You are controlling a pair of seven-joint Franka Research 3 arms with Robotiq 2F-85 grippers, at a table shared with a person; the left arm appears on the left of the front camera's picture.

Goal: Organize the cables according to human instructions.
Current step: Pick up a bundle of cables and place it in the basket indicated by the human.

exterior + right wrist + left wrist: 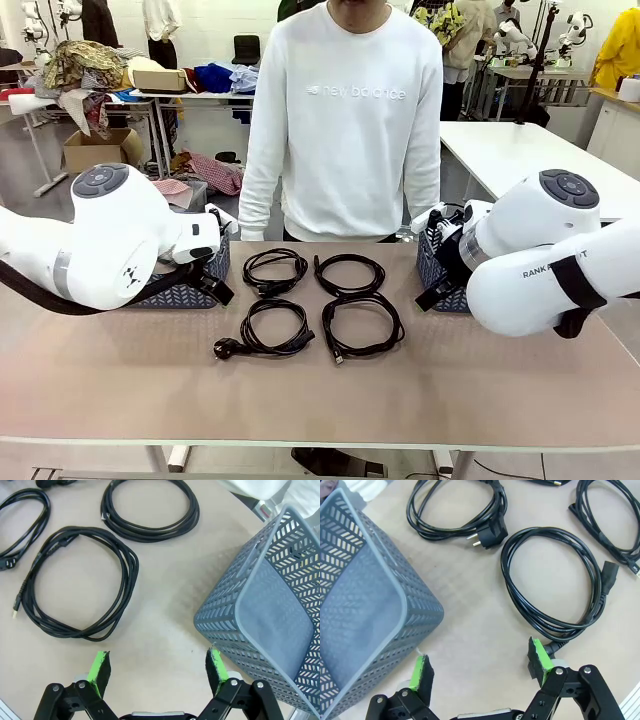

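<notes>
Four coiled black cables (270,288) lie in a two-by-two square at the middle of a tan table (320,410), between two grey-blue baskets (436,276). A person (345,120) in a white top stands at the far side. The left claw (479,652) hangs wide open and empty over the table beside one basket; the right claw (157,655), also wide open, holds nothing.

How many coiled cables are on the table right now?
4, in a two-by-two block mid-table: far-left cable, far-right cable, near-left cable, near-right cable. The left basket and right basket partly hide their insides, so more could sit there.
</notes>
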